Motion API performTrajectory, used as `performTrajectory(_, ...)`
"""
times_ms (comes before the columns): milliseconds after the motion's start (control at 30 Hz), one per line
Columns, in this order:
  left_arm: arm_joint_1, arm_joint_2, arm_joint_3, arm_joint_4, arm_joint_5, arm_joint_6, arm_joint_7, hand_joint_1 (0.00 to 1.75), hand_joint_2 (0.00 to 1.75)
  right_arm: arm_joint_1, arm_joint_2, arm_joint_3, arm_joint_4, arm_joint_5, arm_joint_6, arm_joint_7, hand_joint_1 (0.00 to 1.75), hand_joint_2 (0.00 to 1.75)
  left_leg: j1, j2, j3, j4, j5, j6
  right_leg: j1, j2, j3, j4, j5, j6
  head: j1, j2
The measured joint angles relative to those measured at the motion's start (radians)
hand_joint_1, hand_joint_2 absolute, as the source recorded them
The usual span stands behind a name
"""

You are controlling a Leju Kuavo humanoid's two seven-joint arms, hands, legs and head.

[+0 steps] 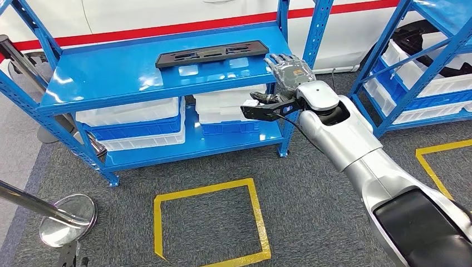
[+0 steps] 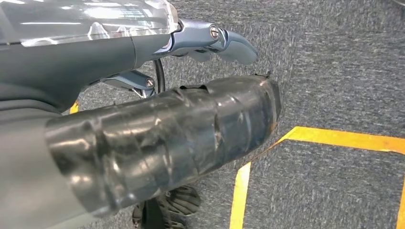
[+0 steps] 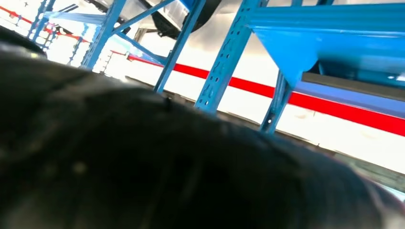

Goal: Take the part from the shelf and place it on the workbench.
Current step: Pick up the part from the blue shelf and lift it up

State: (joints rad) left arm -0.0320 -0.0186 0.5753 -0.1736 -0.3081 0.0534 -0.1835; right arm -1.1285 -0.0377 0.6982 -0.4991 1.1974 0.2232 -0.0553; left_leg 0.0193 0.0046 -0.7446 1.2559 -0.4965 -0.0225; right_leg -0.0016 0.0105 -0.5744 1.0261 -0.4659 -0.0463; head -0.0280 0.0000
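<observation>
While the left hand (image 2: 143, 143) hangs low over grey carpet and yellow floor tape (image 2: 241, 191), too close to its wrist camera for me to tell whether its fingers are apart or curled, all the action sits up at the shelf (image 1: 100, 83). Moving across the head view: a round chrome base (image 1: 67, 219) on the floor at far left, then the blue rack with white bins (image 1: 133, 119) stacked on its lower tier. And there's the part (image 1: 211, 54), a long flat black piece, lying untouched on the top tier, toward the back. Further right, the right hand (image 1: 288, 69) is raised at the shelf's right edge, fingers spread and apart, gripping nothing, near the part's right end but not touching it. A second blue rack (image 1: 423, 67) stands at far right. So, by my read, we're early: the reach is on, the grasp isn't made, and the lift and the carry to the workbench are all left to do.
</observation>
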Motion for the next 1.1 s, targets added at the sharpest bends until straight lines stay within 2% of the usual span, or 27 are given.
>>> performTrajectory(33, 0.001, 0.000, 0.000, 0.000, 0.000, 0.000, 0.000, 0.00, 0.00, -0.001, 0.000, 0.001, 0.000, 0.000, 0.000, 0.000, 0.00, 0.00, -0.001, 0.000, 0.027, -0.070, 0.048, 0.005, 0.001, 0.001, 0.012, 0.000, -0.008, 0.002, 0.000, 0.000)
performTrajectory(67, 0.001, 0.001, 0.001, 0.000, 0.000, 0.000, 0.000, 0.00, 0.00, -0.002, 0.001, 0.002, 0.000, 0.000, 0.000, 0.000, 0.00, 0.00, -0.004, -0.001, 0.059, -0.137, 0.083, 0.012, 0.002, 0.001, 0.022, -0.002, -0.016, 0.004, 0.000, 0.000)
performTrajectory(100, 0.002, 0.002, 0.001, 0.000, 0.000, 0.000, 0.000, 0.00, 0.00, -0.003, 0.002, 0.003, 0.000, 0.000, 0.000, 0.000, 0.00, 0.00, -0.008, -0.001, 0.088, -0.195, 0.104, 0.020, 0.003, 0.002, 0.030, -0.003, -0.023, 0.008, 0.001, 0.000)
performTrajectory(133, 0.001, 0.002, 0.001, 0.000, -0.001, 0.000, 0.000, 0.00, 0.00, -0.004, 0.002, 0.004, 0.000, -0.001, 0.001, 0.000, 0.00, 0.00, -0.012, -0.001, 0.106, -0.228, 0.108, 0.028, 0.003, 0.002, 0.034, -0.006, -0.028, 0.012, 0.001, 0.000)
performTrajectory(167, 0.001, 0.003, 0.002, 0.000, -0.002, 0.000, 0.000, 0.00, 0.00, -0.005, 0.002, 0.005, 0.000, -0.002, 0.001, 0.000, 0.00, 0.00, -0.015, -0.001, 0.113, -0.240, 0.098, 0.034, 0.004, 0.003, 0.036, -0.006, -0.028, 0.018, 0.001, 0.000)
performTrajectory(267, 0.000, 0.002, 0.003, 0.000, -0.009, 0.001, -0.001, 0.00, 0.00, -0.006, 0.002, 0.008, -0.001, -0.008, 0.003, 0.000, 0.00, 0.00, -0.010, 0.002, 0.136, -0.264, 0.088, 0.048, 0.005, 0.001, 0.033, 0.015, -0.029, 0.032, 0.001, 0.000)
performTrajectory(300, 0.000, 0.002, 0.004, 0.000, -0.010, 0.003, -0.001, 0.00, 0.00, -0.008, 0.002, 0.009, -0.001, -0.010, 0.003, 0.000, 0.00, 0.00, -0.007, 0.002, 0.146, -0.269, 0.086, 0.052, 0.004, 0.001, 0.018, 0.047, -0.038, 0.036, 0.002, 0.000)
performTrajectory(333, 0.000, 0.002, 0.006, 0.000, -0.012, 0.006, -0.001, 0.00, 0.00, -0.009, 0.001, 0.009, -0.002, -0.011, 0.005, 0.000, 0.00, 0.00, -0.005, 0.002, 0.155, -0.273, 0.083, 0.056, 0.003, 0.000, -0.010, 0.096, -0.053, 0.040, 0.002, 0.000)
performTrajectory(400, -0.001, 0.002, 0.010, 0.000, -0.013, 0.009, -0.001, 0.00, 0.00, -0.008, 0.000, 0.011, -0.001, -0.014, 0.008, 0.000, 0.00, 0.00, -0.006, 0.002, 0.166, -0.273, 0.072, 0.062, -0.002, -0.001, -0.090, 0.218, -0.098, 0.048, 0.003, 0.000)
performTrajectory(433, -0.001, 0.002, 0.012, 0.000, -0.014, 0.009, -0.001, 0.00, 0.00, -0.005, 0.000, 0.012, -0.001, -0.015, 0.010, 0.000, 0.00, 0.00, -0.006, 0.001, 0.172, -0.272, 0.065, 0.062, -0.004, -0.002, -0.126, 0.258, -0.111, 0.051, 0.003, 0.000)
performTrajectory(467, -0.001, 0.001, 0.015, 0.000, -0.015, 0.009, -0.001, 0.00, 0.00, -0.002, 0.000, 0.013, -0.001, -0.016, 0.010, 0.000, 0.00, 0.00, -0.006, 0.000, 0.179, -0.270, 0.057, 0.062, -0.005, -0.003, -0.148, 0.269, -0.106, 0.052, 0.003, 0.000)
performTrajectory(500, 0.000, 0.001, 0.018, 0.000, -0.016, 0.009, -0.002, 0.00, 0.00, -0.001, -0.001, 0.014, -0.001, -0.018, 0.010, 0.000, 0.00, 0.00, -0.006, -0.001, 0.189, -0.268, 0.048, 0.060, -0.007, -0.004, -0.153, 0.244, -0.076, 0.051, 0.003, 0.000)
performTrajectory(567, 0.001, 0.000, 0.024, 0.000, -0.019, 0.009, -0.004, 0.00, 0.00, -0.002, -0.002, 0.016, -0.001, -0.024, 0.010, 0.000, 0.00, 0.00, -0.005, -0.002, 0.208, -0.263, 0.028, 0.055, -0.007, -0.007, -0.125, 0.123, 0.024, 0.045, 0.003, 0.000)
performTrajectory(600, 0.001, -0.001, 0.026, 0.000, -0.021, 0.008, -0.005, 0.00, 0.00, -0.002, -0.003, 0.017, -0.001, -0.027, 0.010, 0.000, 0.00, 0.00, -0.006, -0.002, 0.214, -0.261, 0.021, 0.051, -0.005, -0.008, -0.112, 0.065, 0.060, 0.041, 0.002, 0.000)
performTrajectory(633, 0.000, -0.001, 0.027, 0.000, -0.023, 0.009, -0.006, 0.00, 0.00, -0.002, -0.004, 0.019, -0.002, -0.029, 0.010, 0.000, 0.00, 0.00, -0.006, -0.002, 0.215, -0.260, 0.015, 0.045, -0.001, -0.009, -0.103, 0.029, 0.080, 0.036, 0.001, 0.000)
performTrajectory(700, -0.001, -0.001, 0.027, 0.000, -0.029, 0.015, -0.006, 0.00, 0.00, -0.002, -0.006, 0.022, -0.003, -0.033, 0.010, 0.000, 0.00, 0.00, -0.007, -0.001, 0.212, -0.257, 0.010, 0.034, 0.005, -0.009, -0.102, 0.005, 0.080, 0.025, -0.001, 0.000)
performTrajectory(767, -0.001, -0.002, 0.028, 0.000, -0.031, 0.022, -0.006, 0.00, 0.00, -0.003, -0.010, 0.024, -0.006, -0.033, 0.010, 0.000, 0.00, 0.00, -0.006, -0.001, 0.211, -0.245, 0.003, 0.024, 0.002, -0.007, -0.091, -0.003, 0.079, 0.015, 0.000, 0.000)
performTrajectory(800, -0.001, -0.002, 0.028, 0.000, -0.031, 0.023, -0.006, 0.00, 0.00, -0.004, -0.011, 0.025, -0.007, -0.033, 0.010, 0.000, 0.00, 0.00, -0.006, -0.001, 0.201, -0.222, -0.005, 0.020, -0.001, -0.006, -0.083, -0.007, 0.078, 0.011, 0.000, 0.000)
performTrajectory(833, -0.002, -0.002, 0.028, 0.000, -0.031, 0.025, -0.006, 0.00, 0.00, -0.006, -0.012, 0.025, -0.008, -0.033, 0.010, 0.000, 0.00, 0.00, -0.005, -0.001, 0.179, -0.179, -0.021, 0.015, -0.004, -0.006, -0.075, -0.011, 0.077, 0.008, -0.001, 0.000)
performTrajectory(933, -0.004, 0.000, 0.029, 0.000, -0.031, 0.026, -0.006, 0.00, 0.00, -0.002, -0.012, 0.027, -0.008, -0.033, 0.010, 0.000, 0.00, 0.00, -0.002, -0.001, 0.067, 0.005, -0.090, 0.003, -0.005, -0.003, -0.064, -0.013, 0.068, 0.000, -0.001, 0.000)
performTrajectory(967, -0.003, 0.000, 0.029, 0.000, -0.031, 0.026, -0.006, 0.00, 0.00, 0.000, -0.012, 0.027, -0.008, -0.033, 0.010, 0.000, 0.00, 0.00, -0.002, -0.001, 0.042, 0.032, -0.091, 0.003, -0.004, -0.002, -0.060, -0.012, 0.064, -0.001, -0.001, 0.000)
performTrajectory(1000, -0.002, 0.000, 0.029, 0.000, -0.031, 0.026, -0.005, 0.00, 0.00, 0.001, -0.012, 0.027, -0.008, -0.033, 0.010, 0.000, 0.00, 0.00, -0.001, -0.001, 0.036, 0.019, -0.070, 0.004, -0.004, 0.000, -0.056, -0.010, 0.061, 0.000, -0.001, 0.000)
performTrajectory(1033, -0.002, 0.000, 0.029, 0.000, -0.031, 0.026, -0.005, 0.00, 0.00, 0.001, -0.012, 0.027, -0.009, -0.033, 0.010, 0.000, 0.00, 0.00, -0.001, -0.001, 0.050, -0.030, -0.031, 0.005, -0.004, 0.001, -0.051, -0.009, 0.057, 0.001, -0.001, 0.000)
performTrajectory(1067, -0.002, 0.001, 0.030, 0.000, -0.031, 0.026, -0.005, 0.00, 0.00, 0.000, -0.012, 0.027, -0.009, -0.033, 0.010, 0.000, 0.00, 0.00, -0.001, -0.001, 0.076, -0.102, 0.017, 0.007, -0.004, 0.002, -0.047, -0.007, 0.053, 0.003, -0.001, 0.000)
performTrajectory(1100, -0.002, 0.001, 0.031, 0.000, -0.031, 0.026, -0.005, 0.00, 0.00, -0.001, -0.012, 0.027, -0.010, -0.033, 0.010, 0.000, 0.00, 0.00, -0.003, -0.001, 0.101, -0.169, 0.049, 0.010, -0.003, 0.002, -0.043, -0.006, 0.050, 0.006, -0.001, 0.000)
